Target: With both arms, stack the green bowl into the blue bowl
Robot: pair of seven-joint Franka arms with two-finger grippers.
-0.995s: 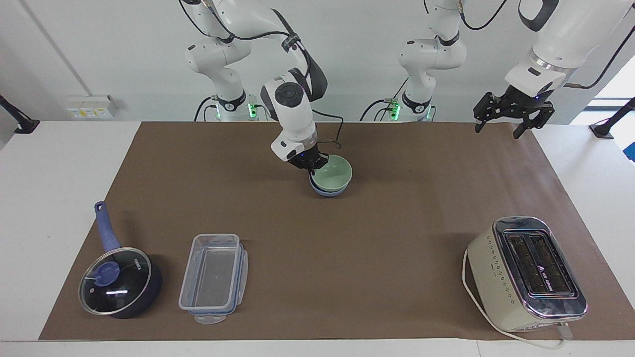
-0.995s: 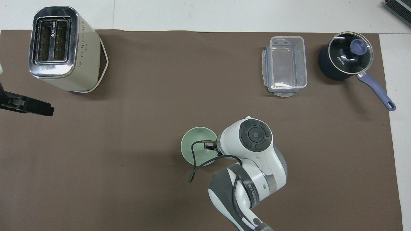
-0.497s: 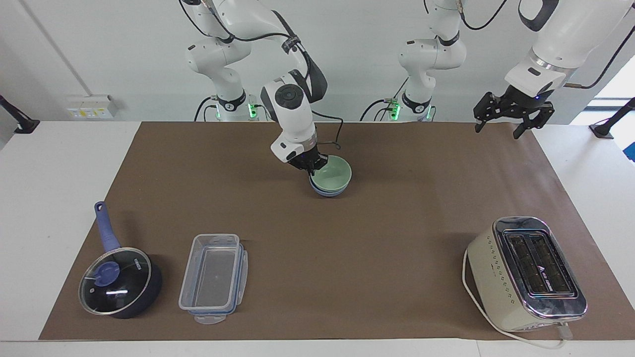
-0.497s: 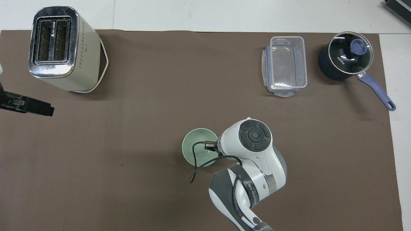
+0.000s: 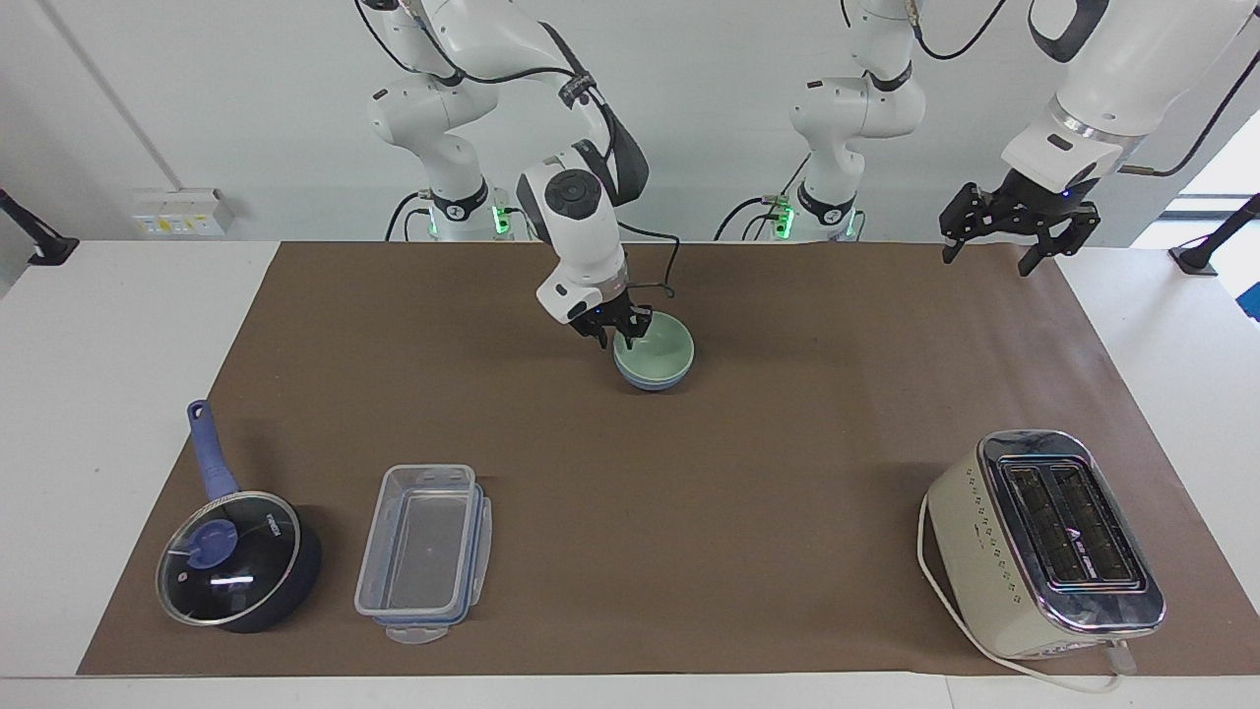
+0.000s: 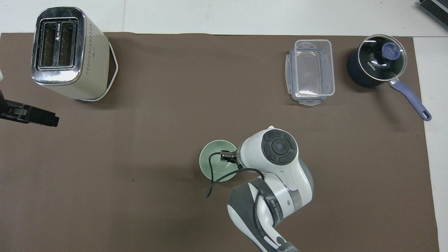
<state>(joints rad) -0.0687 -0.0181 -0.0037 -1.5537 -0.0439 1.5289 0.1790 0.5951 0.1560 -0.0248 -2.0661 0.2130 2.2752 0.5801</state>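
- Table (image 5: pixel 787 443), brown mat: toaster (image 5: pixel 1045 542) toward my left arm's end, clear box (image 5: pixel 423 551) and lidded saucepan (image 5: pixel 236 556) toward my right arm's end, all well apart from the bowls and farther from me.
- My left arm waits; left gripper (image 5: pixel 1002 251) hangs in the air over the mat's edge at its own end, fingers spread, holding nothing.
- My right gripper (image 5: pixel 618 335) is at the bowls' rim on my right arm's side. In the facing view the fingers stand apart astride the rim, no longer a pinch as I judge it.
- Green bowl (image 5: pixel 658 347) sits nested in the blue bowl (image 5: pixel 650 379), mid-table, level.
- Key relation: bowl lies just below and beside my right fingertips; a straight lift should clear the rim. Right arm is far nearer.
- Hidden: overhead, my right wrist covers the fingertips and the blue bowl is wholly under the green bowl (image 6: pixel 217 164). Whether a finger touches the rim, I cannot tell.
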